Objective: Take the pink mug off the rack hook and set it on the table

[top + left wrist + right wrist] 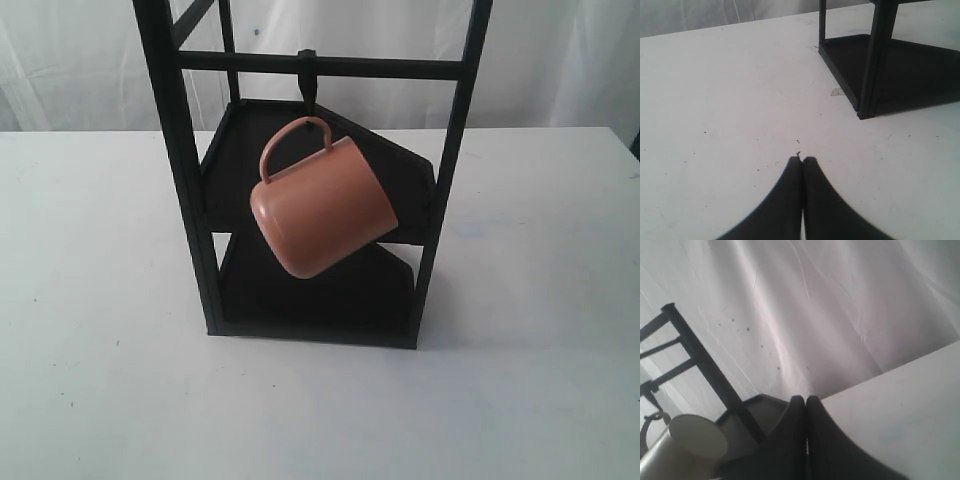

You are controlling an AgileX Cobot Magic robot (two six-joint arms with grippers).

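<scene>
Left fingers [785, 202], right fingers [790, 440] — both closed, empty, pink mug [325, 210] on rack hook [308, 85]

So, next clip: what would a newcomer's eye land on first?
The pink mug, hanging tilted by its handle from the rack hook, framed by the black rack on the white table. Both grippers are shut and empty: the left gripper over the table near the rack's foot, the right gripper beside the rack, clear of the mug.
</scene>
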